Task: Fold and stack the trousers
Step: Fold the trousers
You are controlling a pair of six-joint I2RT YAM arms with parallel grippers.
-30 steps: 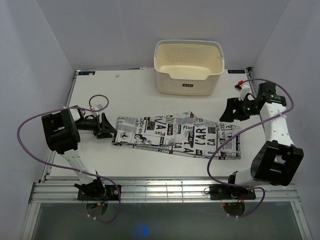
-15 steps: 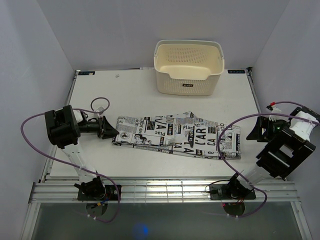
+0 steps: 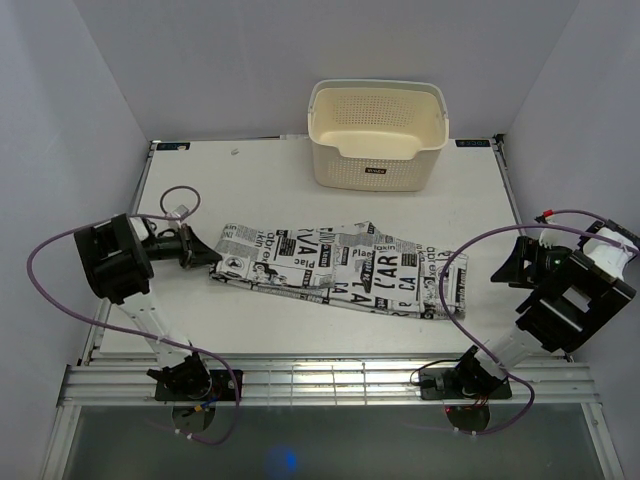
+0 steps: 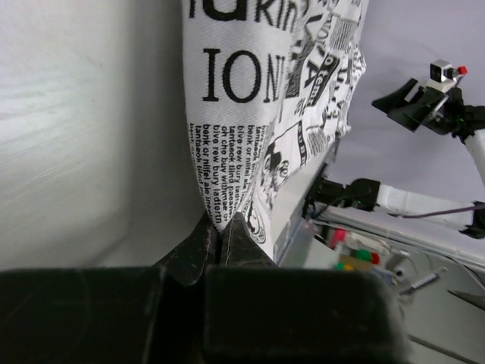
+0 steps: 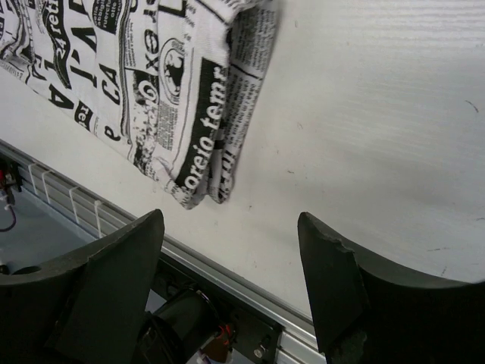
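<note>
Clamped on the left-end corner of the trousers (image 3: 330, 265) with the jaws of the left gripper (image 4: 220, 227). Spread apart, gripping nothing, at the right gripper (image 5: 227, 227), just beyond the cloth's right end. Laid out as a long folded strip across the middle of the worktop (image 3: 270, 180), well apart from the basket (image 3: 377, 135) at the back.

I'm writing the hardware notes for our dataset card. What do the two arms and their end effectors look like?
The left arm and right arm both have chunky black joint housings joined by white link tubes, and a purple cable loops loosely along each. The left end effector has matte black, wedge-shaped fingers. The right end effector has broad black ones.
</note>
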